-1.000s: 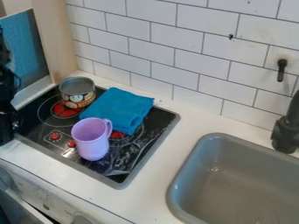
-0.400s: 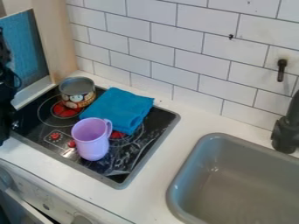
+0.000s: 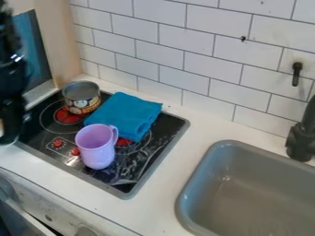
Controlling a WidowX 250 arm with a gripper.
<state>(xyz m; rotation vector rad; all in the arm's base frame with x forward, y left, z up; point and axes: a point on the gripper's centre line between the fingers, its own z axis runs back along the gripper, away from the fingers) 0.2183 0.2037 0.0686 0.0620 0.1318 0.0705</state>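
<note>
The black gripper (image 3: 11, 117) hangs at the left edge of the view, over the left corner of the stove, apart from the objects. A purple cup (image 3: 96, 150) with its handle towards the back right stands upright near the stove's front. Behind it lies a folded blue cloth (image 3: 126, 114). An open metal can (image 3: 82, 97) with a printed label stands at the back left of the stove, beside the cloth.
The black stove top (image 3: 126, 173) has a grey rim. To its right a grey sink (image 3: 246, 189) is set into the white counter (image 3: 157, 196), with a black faucet (image 3: 301, 138) at the right edge. A white tiled wall (image 3: 166, 60) rises behind.
The arm has come further into view from the left edge, moving right, and now covers more of the stove's left corner. The cup, cloth and can have kept their places.
</note>
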